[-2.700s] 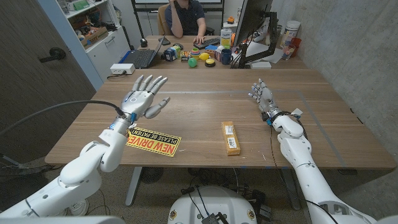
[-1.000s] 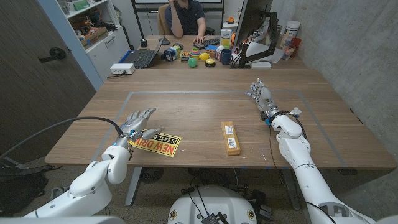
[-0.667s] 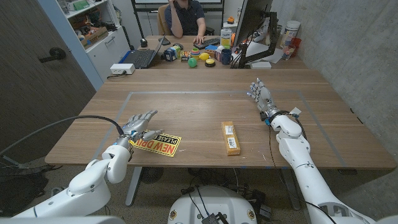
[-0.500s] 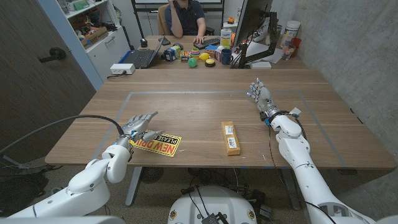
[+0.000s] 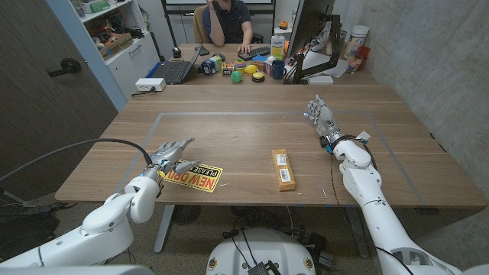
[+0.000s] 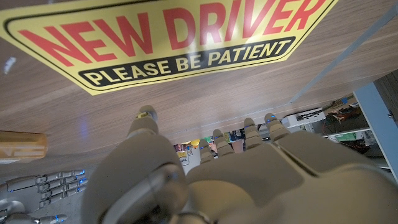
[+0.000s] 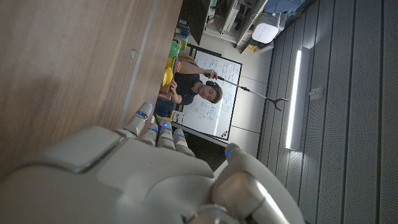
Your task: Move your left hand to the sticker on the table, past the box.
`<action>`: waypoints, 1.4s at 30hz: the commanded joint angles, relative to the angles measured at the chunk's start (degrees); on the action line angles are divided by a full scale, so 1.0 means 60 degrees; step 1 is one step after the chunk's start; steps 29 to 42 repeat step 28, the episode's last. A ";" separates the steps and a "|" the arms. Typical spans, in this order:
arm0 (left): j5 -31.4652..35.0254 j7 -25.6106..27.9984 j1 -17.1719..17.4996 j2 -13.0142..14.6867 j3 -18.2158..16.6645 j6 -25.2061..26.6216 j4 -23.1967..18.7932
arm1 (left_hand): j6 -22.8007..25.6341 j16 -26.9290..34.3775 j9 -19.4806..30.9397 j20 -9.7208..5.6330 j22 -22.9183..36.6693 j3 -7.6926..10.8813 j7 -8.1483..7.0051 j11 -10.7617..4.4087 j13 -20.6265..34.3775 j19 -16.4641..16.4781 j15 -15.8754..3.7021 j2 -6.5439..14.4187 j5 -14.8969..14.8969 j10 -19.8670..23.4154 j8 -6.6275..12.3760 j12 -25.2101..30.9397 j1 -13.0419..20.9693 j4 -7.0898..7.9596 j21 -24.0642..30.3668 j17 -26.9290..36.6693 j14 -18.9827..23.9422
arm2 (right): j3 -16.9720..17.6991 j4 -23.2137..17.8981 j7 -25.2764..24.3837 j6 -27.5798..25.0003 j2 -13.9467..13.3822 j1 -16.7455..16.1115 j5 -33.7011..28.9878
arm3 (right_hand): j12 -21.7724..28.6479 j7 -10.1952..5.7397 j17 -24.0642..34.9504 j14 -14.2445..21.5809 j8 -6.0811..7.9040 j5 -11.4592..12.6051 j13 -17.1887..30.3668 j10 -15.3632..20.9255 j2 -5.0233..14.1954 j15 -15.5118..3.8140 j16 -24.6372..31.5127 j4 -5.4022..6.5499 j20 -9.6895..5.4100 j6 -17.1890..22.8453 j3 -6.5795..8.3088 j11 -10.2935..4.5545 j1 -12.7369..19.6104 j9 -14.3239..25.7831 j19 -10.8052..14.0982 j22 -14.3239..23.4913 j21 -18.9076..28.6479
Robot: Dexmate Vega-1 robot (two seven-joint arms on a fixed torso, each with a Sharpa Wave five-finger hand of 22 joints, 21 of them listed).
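Sticker (image 5: 191, 176) corner hidden under left hand (image 5: 171, 153), fingers spread

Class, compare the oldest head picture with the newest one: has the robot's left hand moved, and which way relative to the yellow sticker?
Yes. The left hand has drawn back toward the table's near edge and now sits at the yellow sticker's left end.

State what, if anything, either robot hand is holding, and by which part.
Nothing is held. The left hand hangs over the left end of the yellow sticker with fingers spread, gripping nothing. The right hand is open, apart from the box.
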 commanded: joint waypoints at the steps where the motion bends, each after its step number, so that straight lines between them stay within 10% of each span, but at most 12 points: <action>1: -0.0299 -0.0337 -0.0327 0.0352 0.0281 0.0317 -0.0123 | 0.0140 -0.0011 0.0029 0.0020 0.0020 0.0124 -0.0054 0.0022 0.0026 0.0069 0.0027 0.0040 -0.0084 -0.0003 0.0076 -0.0041 0.0152 -0.0005 0.0047 0.0022 0.0098 | 0.0049 0.0000 -0.0027 -0.0022 0.0021 0.0000 0.0019 | 0.0046 0.0037 0.0016 -0.0002 0.0047 0.0049 0.0030 0.0047 0.0833 0.0058 -0.0008 0.0014 -0.0086 -0.0017 -0.0068 0.0038 0.0003 0.0044 -0.1367 0.0032 -0.0053; 42: -0.0824 -0.0214 -0.0620 0.0714 0.0567 0.0427 -0.0254 | 0.0742 -0.0021 -0.0018 0.0015 0.0070 0.0336 -0.0050 -0.0040 0.0028 0.0487 -0.0129 0.0263 -0.0281 0.0263 0.0217 -0.0132 0.0544 -0.0071 0.0179 0.0014 0.0514 | -0.0023 0.0147 -0.0011 0.0031 0.0073 0.0062 -0.0009 | 0.0043 0.0037 0.0013 -0.0008 0.0046 0.0078 0.0030 0.0055 0.0829 0.0059 -0.0046 0.0011 -0.0063 -0.0026 -0.0099 0.0050 0.0007 0.0044 -0.1392 0.0034 -0.0144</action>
